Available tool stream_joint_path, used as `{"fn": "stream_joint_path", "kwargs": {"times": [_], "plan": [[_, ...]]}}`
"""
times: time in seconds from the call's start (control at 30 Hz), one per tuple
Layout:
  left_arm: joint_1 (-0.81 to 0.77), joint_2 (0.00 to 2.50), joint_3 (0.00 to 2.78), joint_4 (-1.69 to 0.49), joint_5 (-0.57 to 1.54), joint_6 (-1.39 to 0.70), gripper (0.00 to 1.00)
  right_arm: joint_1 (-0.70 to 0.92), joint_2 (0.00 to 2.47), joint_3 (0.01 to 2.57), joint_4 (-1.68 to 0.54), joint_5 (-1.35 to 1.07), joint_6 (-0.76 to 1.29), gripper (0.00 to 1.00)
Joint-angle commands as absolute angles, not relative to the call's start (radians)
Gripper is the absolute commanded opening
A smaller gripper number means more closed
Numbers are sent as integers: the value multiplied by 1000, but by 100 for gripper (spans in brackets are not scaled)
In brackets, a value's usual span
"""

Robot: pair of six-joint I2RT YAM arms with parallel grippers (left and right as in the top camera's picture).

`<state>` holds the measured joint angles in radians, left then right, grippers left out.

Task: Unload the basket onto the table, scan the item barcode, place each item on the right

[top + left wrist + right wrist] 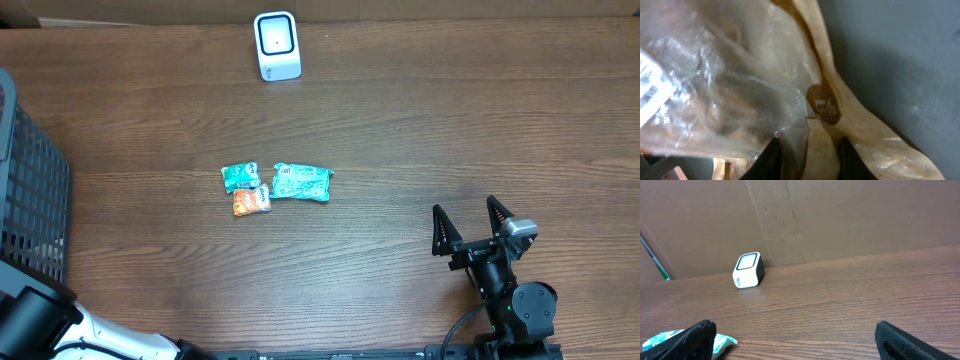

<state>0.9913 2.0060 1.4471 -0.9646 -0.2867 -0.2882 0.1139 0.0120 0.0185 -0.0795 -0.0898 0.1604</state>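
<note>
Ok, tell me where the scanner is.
Overhead, the white scanner stands at the table's far edge, slightly left of centre, beyond the cluster of snack packets.

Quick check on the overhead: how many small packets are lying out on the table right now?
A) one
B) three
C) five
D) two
B: a small teal packet, an orange packet and a larger teal packet lie clustered together mid-table, on the near side of the white scanner.
</note>
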Motion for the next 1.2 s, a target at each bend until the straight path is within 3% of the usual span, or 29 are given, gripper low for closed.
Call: {"fn": "stream_joint_path", "kwargs": {"times": [0.0, 0.07, 0.37, 0.87, 0.9, 0.97, 1.03, 1.17], "plan": [[1000, 2066, 1489, -1042, -237, -292, 11, 119, 3, 8, -76, -91, 159, 100], [1000, 2066, 1552, -1107, -235, -292, 5, 119, 3, 8, -76, -91, 159, 100], [1000, 2046, 1729, -1277, -235, -292, 4, 119, 3, 8, -76, -91, 159, 100], [1002, 1757, 1760, -1264, -225, -354, 5, 119, 3, 8, -76, -91, 159, 100], [1002, 1747, 1760, -1269, -224, -361, 13, 119, 3, 8, -76, -91, 159, 100], [1002, 1738, 1760, -1285, -224, -363, 42, 119, 3, 8, -76, -91, 159, 100], [1002, 1739, 1756, -1302, -224, -363, 62, 119, 3, 8, -76, -91, 159, 100], [1002, 1739, 1691, -1285, -223, -372, 83, 119, 3, 8, -76, -90, 159, 100]]}}
